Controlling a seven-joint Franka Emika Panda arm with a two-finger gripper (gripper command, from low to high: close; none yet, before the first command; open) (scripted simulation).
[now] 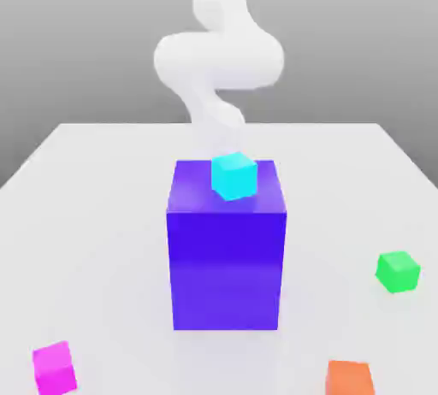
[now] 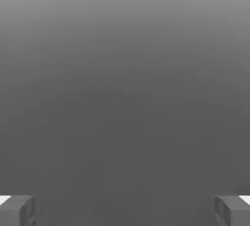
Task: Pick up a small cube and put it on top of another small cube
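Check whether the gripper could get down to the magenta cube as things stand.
Probably yes: the magenta cube sits alone on the table, apart from the blue block, and the gripper is open with nothing between its fingers.

The pink cube (image 1: 55,368) is seen on the white counter (image 1: 103,214) at the near edge on the exterior view's left, turned slightly askew. The green cube (image 1: 398,271) is set flat on the counter toward the exterior view's right, well apart from the pink one. Both are small and bright.
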